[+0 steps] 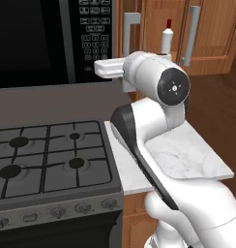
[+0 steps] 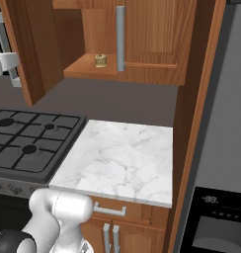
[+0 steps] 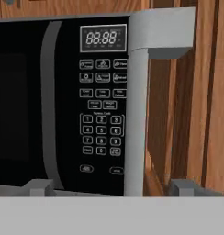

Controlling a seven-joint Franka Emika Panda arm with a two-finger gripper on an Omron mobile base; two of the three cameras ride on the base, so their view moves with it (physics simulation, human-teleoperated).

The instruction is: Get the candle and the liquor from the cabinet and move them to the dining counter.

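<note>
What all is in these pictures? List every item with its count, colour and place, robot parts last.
liquor bottle: one, white-grey with red cap, on the cabinet shelf.
candle: one, tan-gold, on the same shelf.
cabinet: one, warm brown wood with grey bar handles, on the wall; left door open.
microwave: one, black with grey trim, above the stove.
stove: one, dark grey, four burners, left of the marble slab.
marble slab: one, white with grey veins, under the cabinet.
gripper: one, white with light grey fingers, jaws open either side of the door's grey handle.
</note>
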